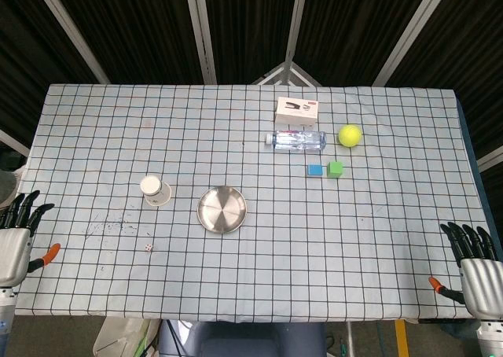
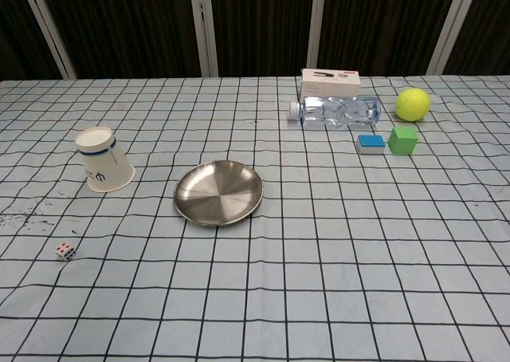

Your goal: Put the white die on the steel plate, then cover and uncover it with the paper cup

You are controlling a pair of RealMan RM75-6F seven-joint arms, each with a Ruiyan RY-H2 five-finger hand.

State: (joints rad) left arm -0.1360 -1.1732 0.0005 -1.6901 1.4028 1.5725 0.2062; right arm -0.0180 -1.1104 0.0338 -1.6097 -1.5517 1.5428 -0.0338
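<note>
bright even overhead light, soft faint shadows, mild sheen on steel plate [image 2: 218, 191], sharp focus throughout

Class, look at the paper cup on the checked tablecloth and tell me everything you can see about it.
The white paper cup with a blue band and blue print stands upside down, base up, leaning slightly, on the grid-patterned tablecloth. It sits left of the round steel plate, apart from it, and beyond the small white die. Only the cloth touches it; neither hand is near it. Its inside is hidden.
</note>
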